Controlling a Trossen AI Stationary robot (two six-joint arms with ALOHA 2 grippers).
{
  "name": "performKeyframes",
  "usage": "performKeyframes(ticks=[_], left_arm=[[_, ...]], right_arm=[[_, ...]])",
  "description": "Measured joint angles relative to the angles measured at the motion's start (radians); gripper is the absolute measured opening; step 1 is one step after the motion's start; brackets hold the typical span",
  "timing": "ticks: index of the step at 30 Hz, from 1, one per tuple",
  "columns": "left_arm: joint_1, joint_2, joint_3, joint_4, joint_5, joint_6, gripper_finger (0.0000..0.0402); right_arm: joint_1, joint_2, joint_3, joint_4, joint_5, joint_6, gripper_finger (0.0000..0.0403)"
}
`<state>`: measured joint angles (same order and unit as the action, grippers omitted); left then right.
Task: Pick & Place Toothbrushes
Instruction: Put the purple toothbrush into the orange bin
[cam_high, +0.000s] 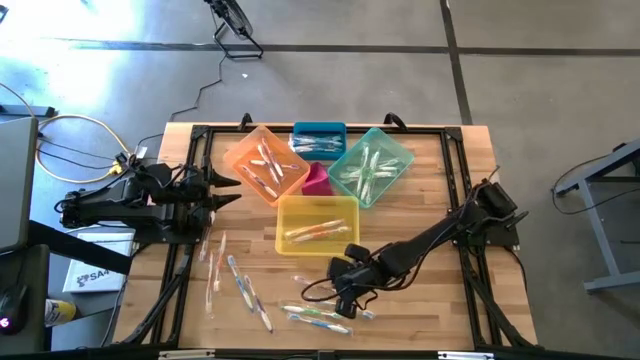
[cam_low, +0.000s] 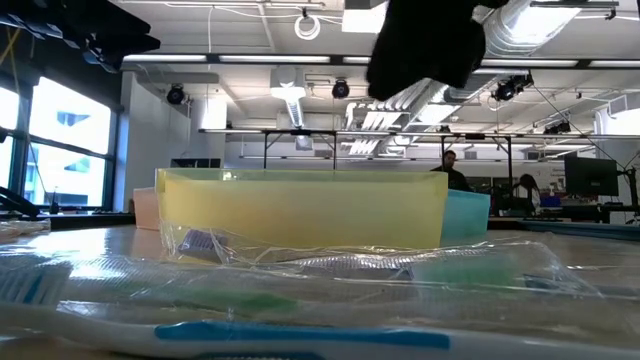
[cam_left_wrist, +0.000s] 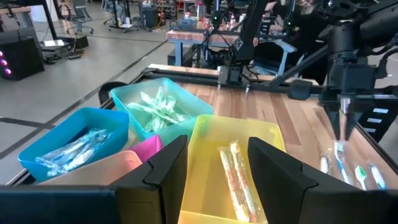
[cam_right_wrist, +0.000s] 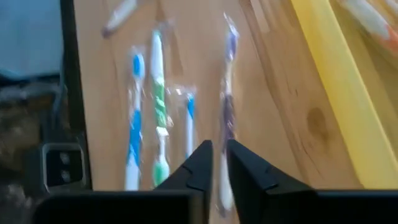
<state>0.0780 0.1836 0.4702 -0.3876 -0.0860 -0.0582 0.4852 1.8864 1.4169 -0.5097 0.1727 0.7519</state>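
I've got the right gripper (cam_high: 352, 297) down low over the desk's near edge, a bit right of centre, above the cluster of loose toothbrushes (cam_high: 318, 317) lying there. In the right wrist view its fingers (cam_right_wrist: 202, 163) stand with only a narrow slit between them, and a purple-accented wrapped toothbrush (cam_right_wrist: 227, 112) runs straight into that slit — long axis in line with the wrist camera's look, head end pointing away, alongside the yellow bin (cam_high: 317, 222). Whether the pads actually pinch it or it just lies on the wood beneath them, I cannot tell. Three more brushes, blue and green, lie beside it on one side, parallel and just apart from it — close enough to get dragged along if I come in off-line. The yellow bin's near wall stands just beyond the right gripper, so my guess is a short lift and carry over that wall, nothing in the way. A second scatter of toothbrushes (cam_high: 232, 278) lies toward the near-left part of the desk, nearer the left arm. The left gripper (cam_high: 232, 190) waits at the left edge, jaws well apart and empty, pointing across at the orange bin (cam_high: 265, 163). Beyond it sit the blue bin (cam_high: 319, 139), the teal bin (cam_high: 371, 165) and a small pink bin (cam_high: 318, 180) in the middle, the first two already holding brushes.
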Motion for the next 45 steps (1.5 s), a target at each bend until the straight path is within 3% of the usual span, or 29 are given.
performKeyframes(ticks=[6,10,26,31,45], left_arm=[[0.000,0.000,0.000,-0.020,0.000,-0.003,0.0164],[0.000,0.000,0.000,-0.023,0.000,-0.011,0.0164],[0.000,0.002,0.000,-0.030,0.000,-0.026,0.0164],[0.000,0.002,0.000,-0.031,0.000,-0.026,0.0164],[0.000,0.002,0.000,-0.034,0.000,-0.030,0.0164]], right_arm=[[-0.001,0.060,0.000,-0.001,-0.032,0.009,0.0109],[0.002,0.104,0.000,-0.004,-0.074,0.011,0.0127],[0.006,0.152,-0.001,-0.002,-0.066,0.011,0.0110],[0.006,0.152,-0.039,0.017,-0.017,0.040,0.0111],[0.006,0.146,-0.106,0.072,-0.023,0.109,0.0111]])
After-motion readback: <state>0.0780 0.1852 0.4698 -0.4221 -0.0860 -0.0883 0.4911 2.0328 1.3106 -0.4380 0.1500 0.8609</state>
